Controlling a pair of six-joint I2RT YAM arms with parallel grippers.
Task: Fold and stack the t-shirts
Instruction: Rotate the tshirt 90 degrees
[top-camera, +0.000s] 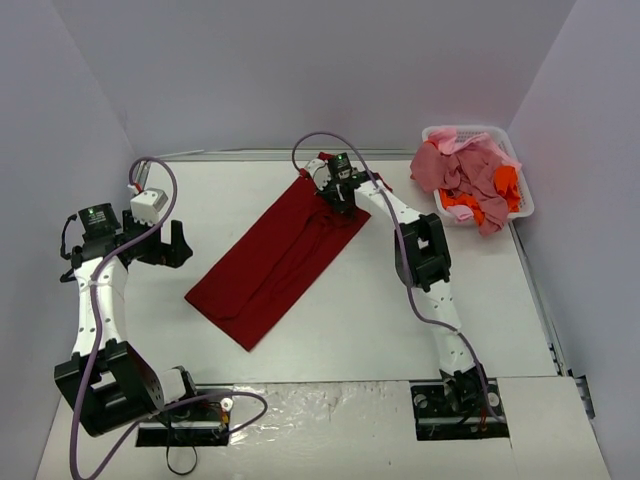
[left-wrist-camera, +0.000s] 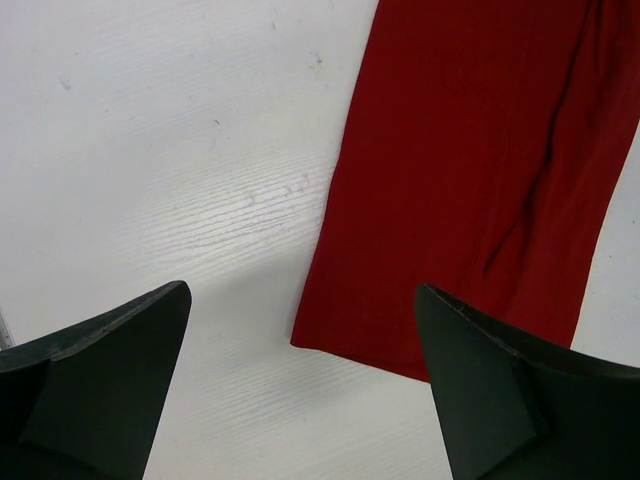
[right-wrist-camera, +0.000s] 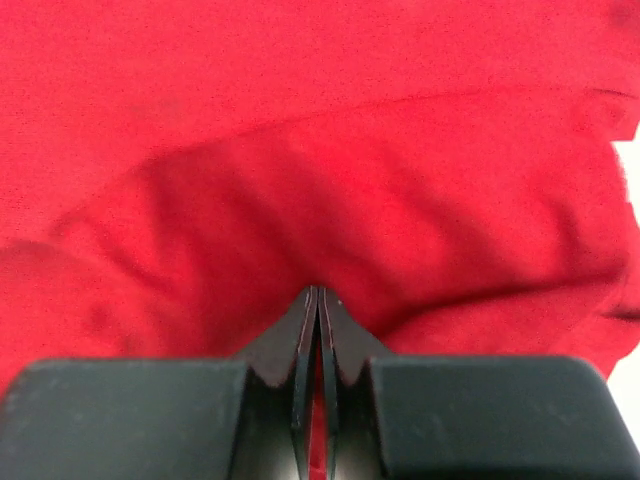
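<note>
A red shirt (top-camera: 275, 265) is laid on the desk (top-camera: 400, 330) as a long narrow strip, run diagonally from near left to far right, with its sides already folded in. Its far end is pinched by the right gripper (top-camera: 340, 197). In the right wrist view the fingers (right-wrist-camera: 345, 335) are pressed together, and a thin line of red cloth is caught between them. The left gripper (top-camera: 172, 243) is held spread and empty above the desk, near the strip's near-left end but not touching it. A heap (top-camera: 465, 175) of pink and orange clothes is piled in a basket (top-camera: 462, 129) at the far right.

The step in hand is judged to be the lengthwise fold, in which the far end is brought over onto the near end. For that, the pinched edge would need to be lifted and carried toward the near left without the layers being dragged askew. The near end may need to be pinned by the left gripper.
</note>
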